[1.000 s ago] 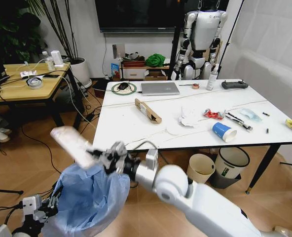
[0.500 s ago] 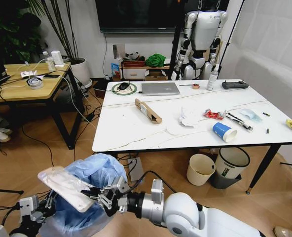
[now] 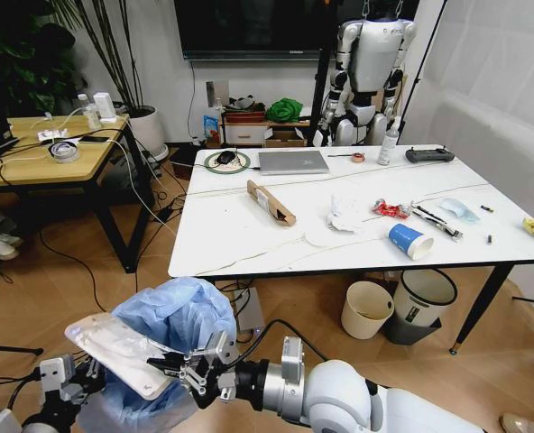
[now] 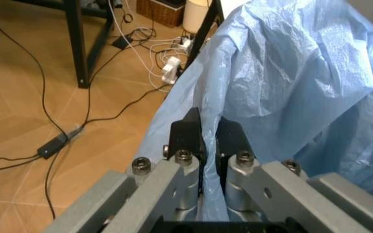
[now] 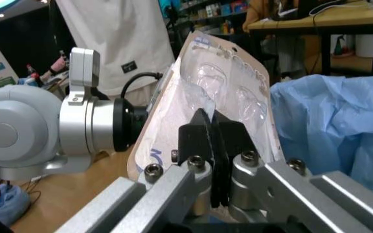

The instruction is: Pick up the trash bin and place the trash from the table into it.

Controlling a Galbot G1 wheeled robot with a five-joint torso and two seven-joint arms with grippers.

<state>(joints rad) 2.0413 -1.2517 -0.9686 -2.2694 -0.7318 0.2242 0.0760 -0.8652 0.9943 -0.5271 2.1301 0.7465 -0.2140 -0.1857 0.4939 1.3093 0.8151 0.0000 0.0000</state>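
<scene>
Head view: the bench with its white top is seen well beyond the robot, litter lying on it: a cardboard box, tissues and a blue cup. The trash bin is held low over the floor, its blue bag pinched at the rim by the left pincer. A clear plastic package is clamped flat in the right pincer just beside the bin's mouth. Release is best delayed until the package is tipped fully over the opening.
</scene>
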